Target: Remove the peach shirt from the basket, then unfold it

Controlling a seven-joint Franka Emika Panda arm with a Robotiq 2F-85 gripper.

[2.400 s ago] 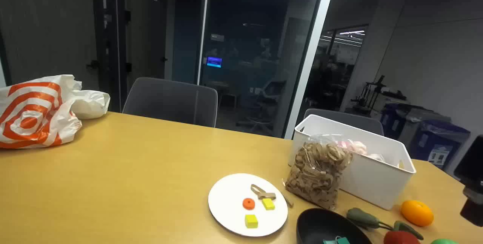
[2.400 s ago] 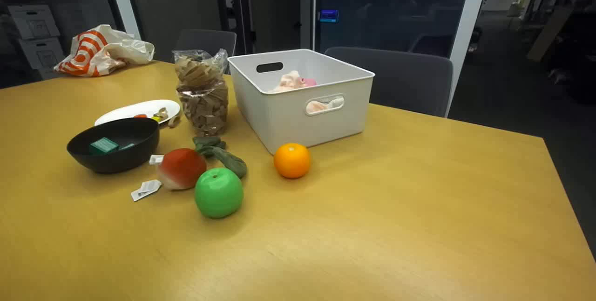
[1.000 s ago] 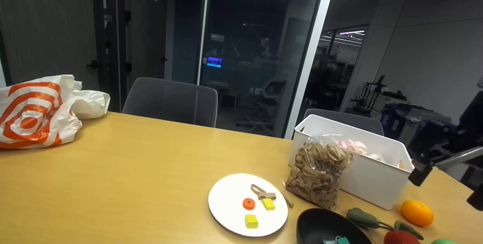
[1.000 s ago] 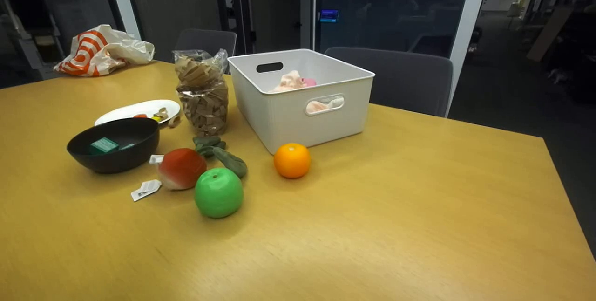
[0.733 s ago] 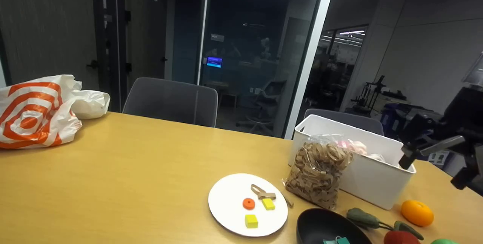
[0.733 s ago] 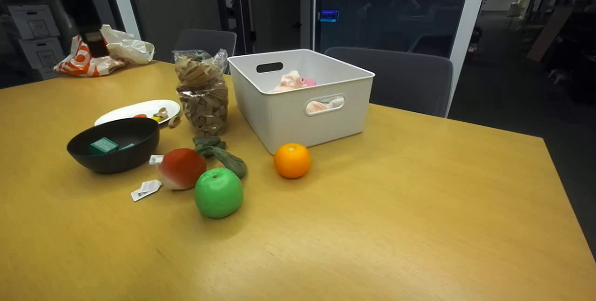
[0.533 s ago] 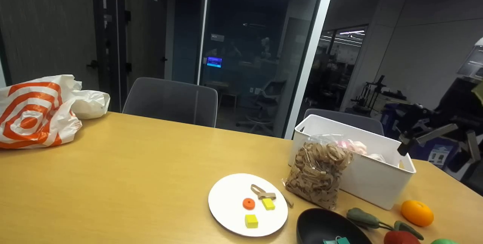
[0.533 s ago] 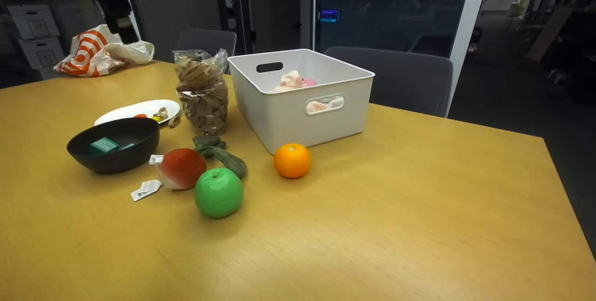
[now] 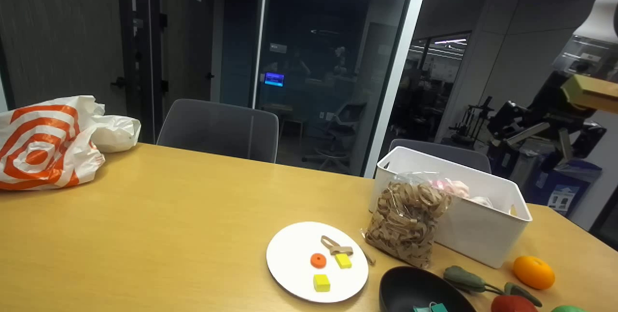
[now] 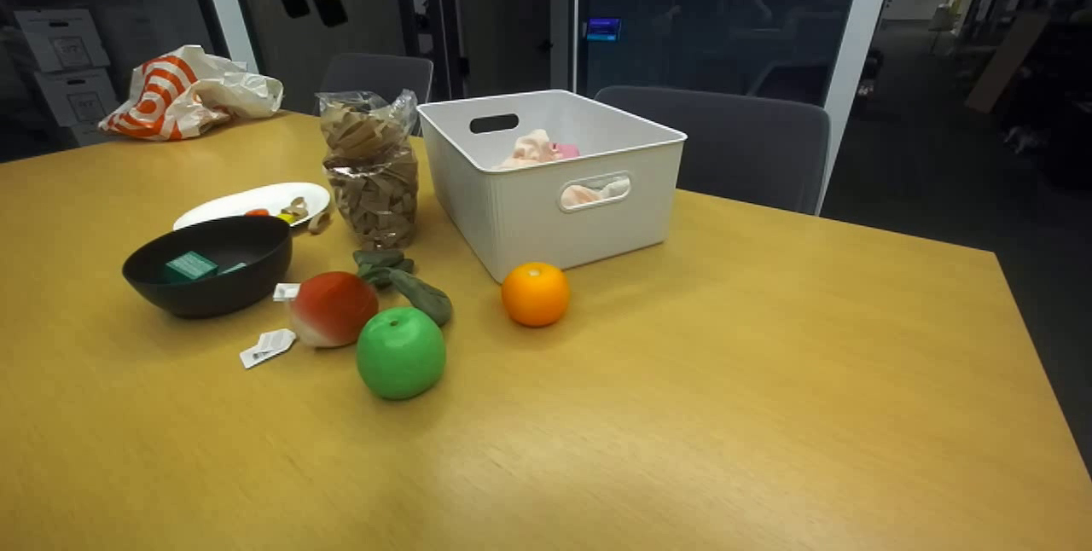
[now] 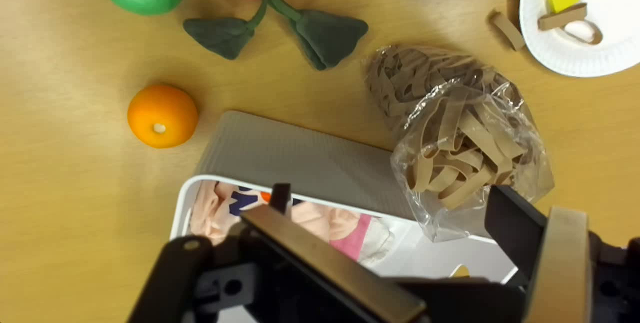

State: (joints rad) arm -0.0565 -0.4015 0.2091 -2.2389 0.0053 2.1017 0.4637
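The peach shirt (image 10: 533, 147) lies bunched inside the white basket (image 10: 572, 231), with a bit of peach cloth showing through the handle slot. In the wrist view the shirt (image 11: 315, 218) has a navy and orange print. A pink band and pale cloth adjoin it; whether they belong to it I cannot tell. My gripper (image 9: 538, 148) hangs in the air, higher than the basket and to its right in that exterior view. Part of the gripper (image 10: 314, 12) shows at the top in an exterior view. Its jaws stand wide apart with nothing between them. The fingers (image 11: 515, 228) cover part of the basket and shirt.
A clear bag of brown bands (image 11: 465, 148) leans against the basket. Around it are an orange (image 10: 535, 295), a green apple (image 10: 401, 353), a red fruit (image 10: 333, 310), green leaves (image 11: 330, 35), a black bowl (image 10: 209, 299) and a white plate (image 9: 285, 263).
My gripper has come into fuller view and risen. It moved rightward from the left side in an exterior view. The basket, shirt and other objects have not moved.
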